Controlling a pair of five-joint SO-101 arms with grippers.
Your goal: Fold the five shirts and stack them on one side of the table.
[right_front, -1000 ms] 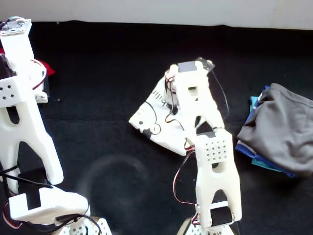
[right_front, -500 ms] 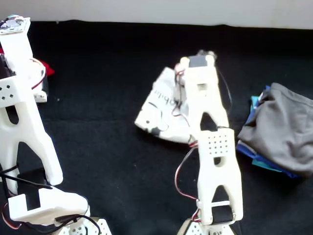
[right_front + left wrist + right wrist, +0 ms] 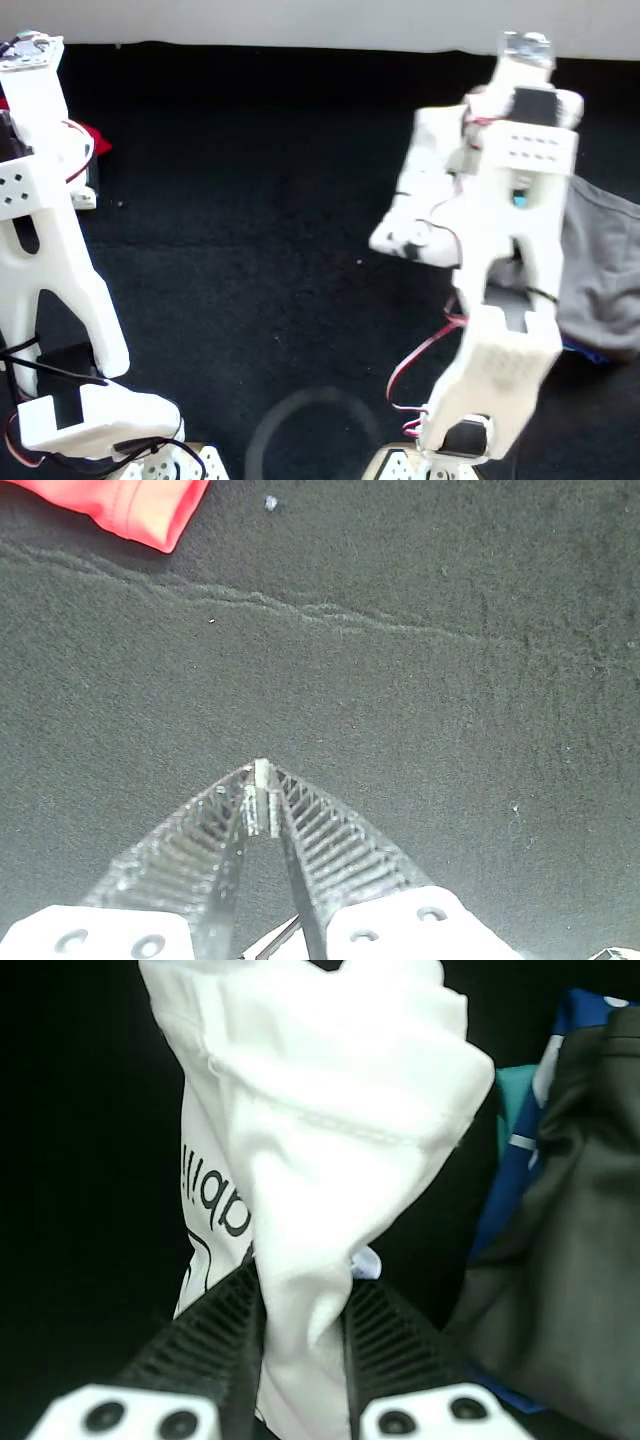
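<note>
counter (image 3: 480, 680) top: black cloth, matt, fine felt-like nap, one shallow crease running across. white shirt (image 3: 330, 1140): soft matt knit, stitched hem, flat black print. grey shirt (image 3: 580, 1240): thinner, smoother cloth, also matt. red shirt (image 3: 130, 505): smooth fabric, faint sheen. left pincer (image 3: 262, 790) and right pincer (image 3: 300, 1295): black plastic fingers with ribbed lattice faces on white plastic mounts, all matt. left arm (image 3: 45, 250) and right arm (image 3: 520, 150): white matt plastic shells.
</note>
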